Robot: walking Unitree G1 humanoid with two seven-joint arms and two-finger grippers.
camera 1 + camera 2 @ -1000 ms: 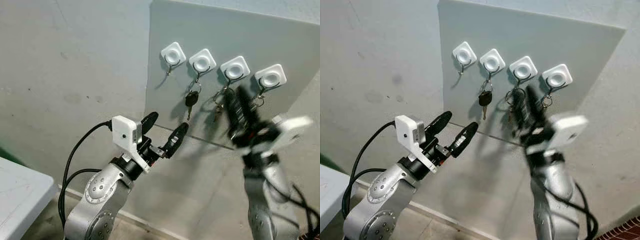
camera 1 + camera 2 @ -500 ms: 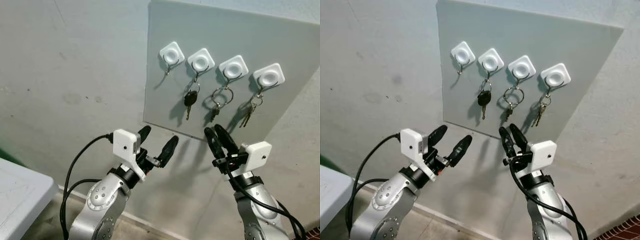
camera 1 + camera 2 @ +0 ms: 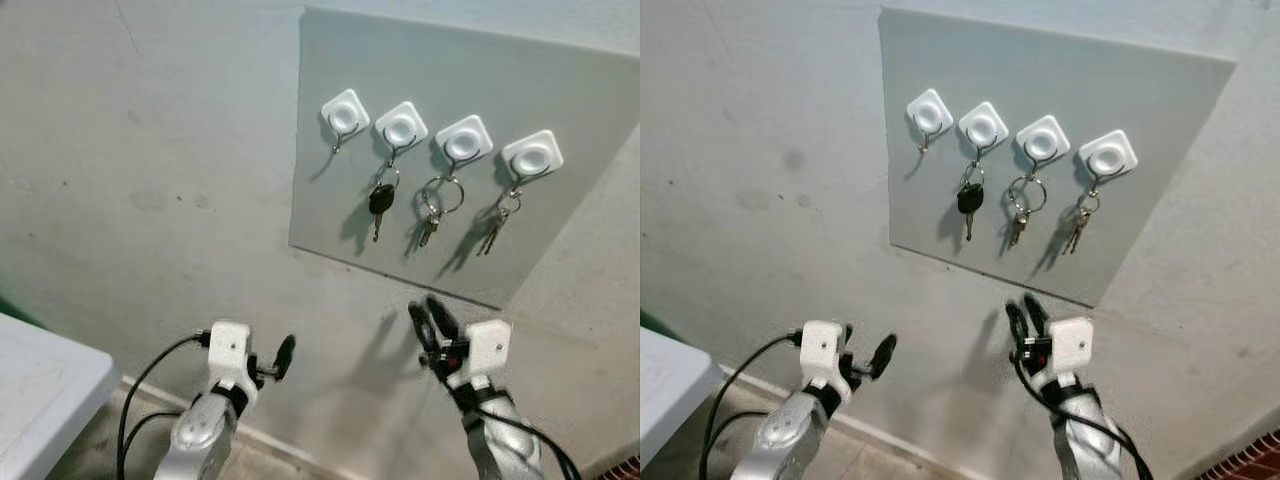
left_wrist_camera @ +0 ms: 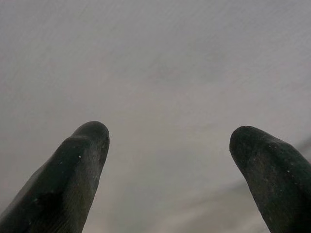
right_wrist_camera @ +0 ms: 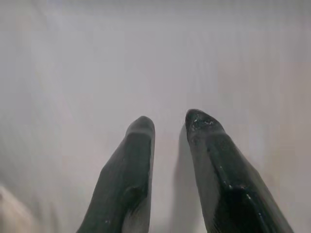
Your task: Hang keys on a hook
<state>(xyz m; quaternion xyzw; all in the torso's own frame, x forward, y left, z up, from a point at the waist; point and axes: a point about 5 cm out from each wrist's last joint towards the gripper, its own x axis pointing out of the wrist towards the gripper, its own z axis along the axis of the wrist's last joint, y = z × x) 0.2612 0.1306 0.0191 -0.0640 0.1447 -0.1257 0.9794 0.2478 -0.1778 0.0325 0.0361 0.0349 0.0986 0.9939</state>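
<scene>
Left eye view: a grey panel (image 3: 540, 90) is seen in the upper right of the frame, fixed to a pale wall (image 3: 150, 150), with four white hooks (image 3: 437, 143) set in a row across it. The leftmost hook (image 3: 344, 113) is bare. A black-headed key (image 3: 379, 202) is hung from the second, keys on a ring (image 3: 436, 205) from the third, and a small bunch (image 3: 496, 222) from the fourth at the right.

Low in the frame, both arms are raised toward the wall under the panel. The left gripper (image 4: 167, 145) is held wide apart, nothing between its fingers, at the lower left. The right gripper (image 3: 427, 316), at the lower centre-right, is nearly closed, a narrow gap showing between its fingers (image 5: 138, 160), and nothing is gripped. A white table corner (image 3: 45, 375) is caught at the lower left edge.
</scene>
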